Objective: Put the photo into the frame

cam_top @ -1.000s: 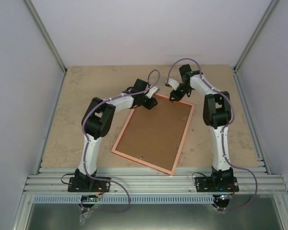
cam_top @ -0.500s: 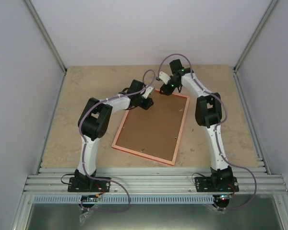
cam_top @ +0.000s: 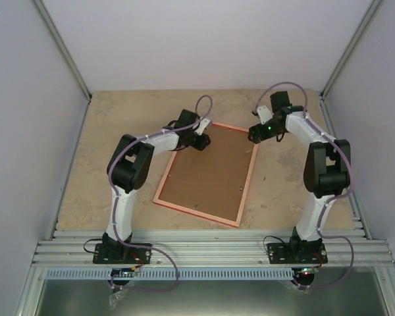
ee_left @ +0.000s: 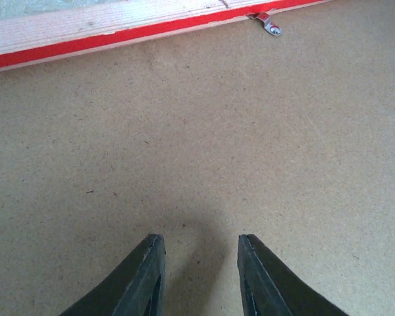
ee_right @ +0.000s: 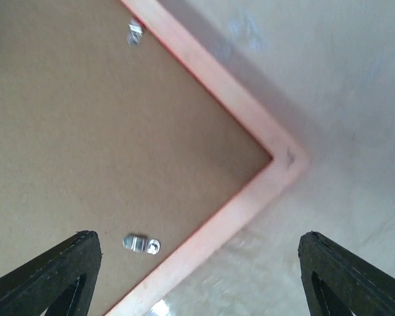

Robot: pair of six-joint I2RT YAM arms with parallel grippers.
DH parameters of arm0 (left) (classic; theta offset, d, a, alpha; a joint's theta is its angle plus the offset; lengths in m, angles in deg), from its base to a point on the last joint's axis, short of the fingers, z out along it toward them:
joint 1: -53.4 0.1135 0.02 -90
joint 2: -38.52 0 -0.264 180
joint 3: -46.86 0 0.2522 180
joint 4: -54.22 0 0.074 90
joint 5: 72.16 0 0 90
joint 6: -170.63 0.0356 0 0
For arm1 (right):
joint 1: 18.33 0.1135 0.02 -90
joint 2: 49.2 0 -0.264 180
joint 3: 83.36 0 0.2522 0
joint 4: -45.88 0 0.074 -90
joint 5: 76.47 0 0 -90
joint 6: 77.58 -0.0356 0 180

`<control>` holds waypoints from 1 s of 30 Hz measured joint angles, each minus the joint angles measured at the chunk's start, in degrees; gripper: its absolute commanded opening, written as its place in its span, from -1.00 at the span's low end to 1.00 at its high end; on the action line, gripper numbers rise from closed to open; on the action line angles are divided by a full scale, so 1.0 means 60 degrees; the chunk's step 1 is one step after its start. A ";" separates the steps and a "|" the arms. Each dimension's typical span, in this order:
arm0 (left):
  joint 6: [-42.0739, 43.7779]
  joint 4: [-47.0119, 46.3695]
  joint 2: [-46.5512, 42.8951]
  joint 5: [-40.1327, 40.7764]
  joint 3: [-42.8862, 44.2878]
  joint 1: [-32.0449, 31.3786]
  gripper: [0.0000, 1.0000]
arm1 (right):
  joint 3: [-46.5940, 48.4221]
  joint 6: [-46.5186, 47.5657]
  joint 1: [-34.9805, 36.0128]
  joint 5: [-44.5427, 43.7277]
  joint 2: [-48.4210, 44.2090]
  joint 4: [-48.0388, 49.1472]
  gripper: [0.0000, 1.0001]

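The frame (cam_top: pixel 249 178) lies back side up on the table, its pale orange-pink border around a brown backing board (cam_top: pixel 207 174). The photo is out of view. My left gripper (cam_top: pixel 201 141) is over the board's far left corner. In the left wrist view its fingers (ee_left: pixel 151 276) stand apart just above the board (ee_left: pixel 217 131), with nothing between them, and the frame's red edge (ee_left: pixel 85 41) runs ahead. My right gripper (cam_top: pixel 253 135) hangs wide open over the frame's far right corner (ee_right: pixel 250 191), holding nothing.
Small metal clips (ee_right: pixel 141 243) (ee_left: pixel 270 24) sit on the backing board near the frame's inner edge. The beige tabletop (cam_top: pixel 296 184) lies around the frame. Grey walls close in the left, right and back. An aluminium rail (cam_top: pixel 210 250) runs along the near edge.
My right gripper has opened wide and swung right, from the frame's far edge to beyond its far right corner. The frame has shifted and turned slightly. The left gripper has stayed on the board.
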 measured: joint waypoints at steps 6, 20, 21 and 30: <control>-0.0120 -0.0007 0.0000 0.0000 0.0000 0.0000 -0.34 | -0.1461 -0.1898 -0.0080 -0.0324 -0.0397 0.0404 0.66; -0.0248 -0.0127 -0.0007 0.0007 -0.0076 0.0000 -0.33 | -0.1428 -0.3603 0.0280 -0.0528 0.0335 0.0659 0.47; -0.0251 -0.0146 -0.0011 0.0007 -0.0091 0.0000 -0.33 | -0.1439 -0.3588 0.0342 -0.0579 0.0350 0.0688 0.43; -0.0248 -0.0259 -0.0051 0.0025 -0.0200 -0.0004 -0.34 | -0.1621 -0.2652 0.0525 -0.1002 0.0499 0.0743 -0.04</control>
